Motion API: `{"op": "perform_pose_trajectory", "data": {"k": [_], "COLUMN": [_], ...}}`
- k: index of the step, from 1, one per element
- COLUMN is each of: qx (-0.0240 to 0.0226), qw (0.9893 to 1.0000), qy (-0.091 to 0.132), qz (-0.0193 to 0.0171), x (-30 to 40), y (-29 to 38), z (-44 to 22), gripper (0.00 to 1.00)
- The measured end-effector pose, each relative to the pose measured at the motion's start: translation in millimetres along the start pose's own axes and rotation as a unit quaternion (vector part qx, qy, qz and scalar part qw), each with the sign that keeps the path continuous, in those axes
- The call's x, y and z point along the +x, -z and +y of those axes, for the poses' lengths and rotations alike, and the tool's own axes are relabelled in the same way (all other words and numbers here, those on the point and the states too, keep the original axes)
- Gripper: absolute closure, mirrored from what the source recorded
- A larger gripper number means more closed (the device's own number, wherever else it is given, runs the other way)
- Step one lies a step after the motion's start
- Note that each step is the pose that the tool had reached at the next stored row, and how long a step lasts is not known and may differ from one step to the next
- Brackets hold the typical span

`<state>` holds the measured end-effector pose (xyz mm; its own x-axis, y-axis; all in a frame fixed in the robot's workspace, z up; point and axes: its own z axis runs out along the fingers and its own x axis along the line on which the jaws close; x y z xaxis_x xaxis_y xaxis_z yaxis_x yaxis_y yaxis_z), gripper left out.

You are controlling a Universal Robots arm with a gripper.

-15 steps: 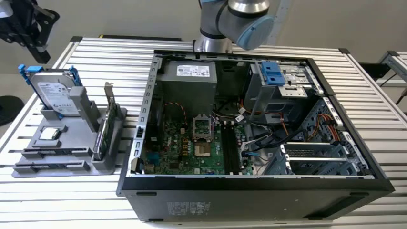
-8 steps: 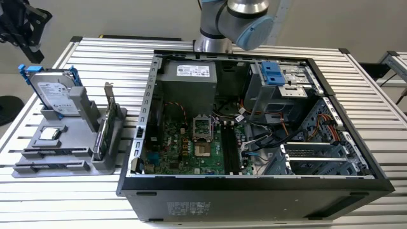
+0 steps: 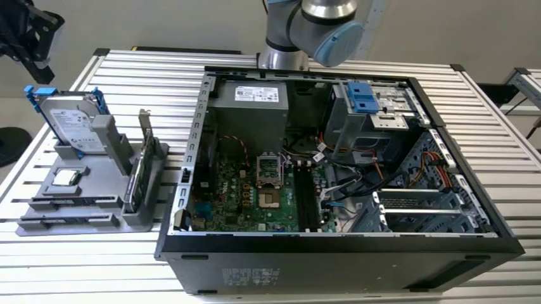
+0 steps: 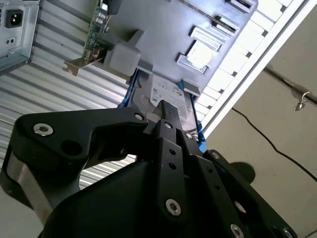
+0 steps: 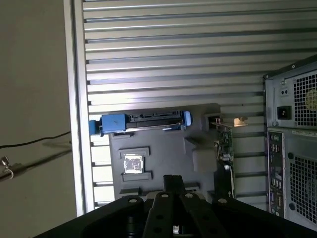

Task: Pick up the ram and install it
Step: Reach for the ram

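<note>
A narrow dark-green stick that I take for the ram (image 3: 133, 189) stands on edge in the grey parts holder (image 3: 85, 215), beside a taller green card with a metal bracket (image 3: 151, 149). My black gripper (image 3: 30, 38) hangs high over the holder at the exterior view's left. In both wrist views the gripper (image 4: 171, 110) (image 5: 173, 181) looks down on the holder (image 5: 163, 144). The black motherboard slots (image 3: 310, 201) lie inside the open computer case (image 3: 338, 244).
A hard drive in a blue frame (image 3: 72, 123) (image 5: 143, 121) and a processor chip (image 3: 68, 178) (image 5: 132, 163) also sit in the holder. The case walls rise around the motherboard, with cables (image 3: 351, 183) and a drive cage (image 3: 372, 111) inside. The arm's base (image 3: 308, 28) stands behind the case.
</note>
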<state>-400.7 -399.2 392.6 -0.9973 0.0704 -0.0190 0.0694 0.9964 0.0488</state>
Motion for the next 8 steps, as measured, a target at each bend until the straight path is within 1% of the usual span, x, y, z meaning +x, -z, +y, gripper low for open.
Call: {"op": "perform_pose_trajectory", "data": {"k": [2, 8], "qx": [0.0, 0.0], "qw": [1.0, 1.0], "qy": [0.0, 0.0], "qz": [0.0, 0.0], "x": [-0.1, -0.6], "y": [0.1, 0.3], "z": [-1.3, -8.5], "gripper": [1.0, 1.0]}}
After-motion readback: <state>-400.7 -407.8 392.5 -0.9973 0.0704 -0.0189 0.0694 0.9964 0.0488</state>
